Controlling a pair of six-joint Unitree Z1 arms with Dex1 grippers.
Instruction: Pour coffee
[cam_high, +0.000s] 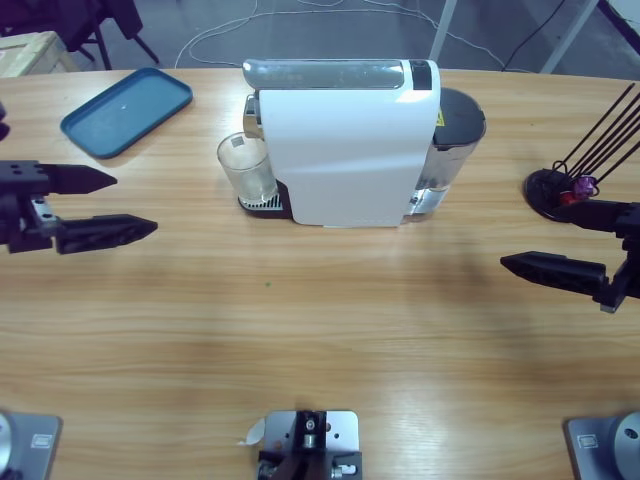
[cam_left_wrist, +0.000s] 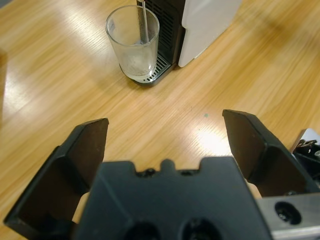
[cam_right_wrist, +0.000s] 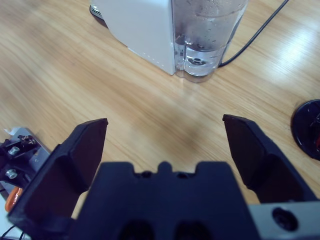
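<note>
Clear empty glass (cam_high: 246, 167) under spout

Even overhead lighting; glare patches on the wooden table (cam_left_wrist: 210, 140), soft shadow beside the coffee machine (cam_high: 345, 145), near gripper bodies slightly blurred.

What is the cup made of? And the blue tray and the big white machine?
The cup looks like clear glass: you see through it. The blue tray seems matte plastic, dull without glare. The white machine looks like smooth glossy plastic, with a shiny silvery top.
</note>
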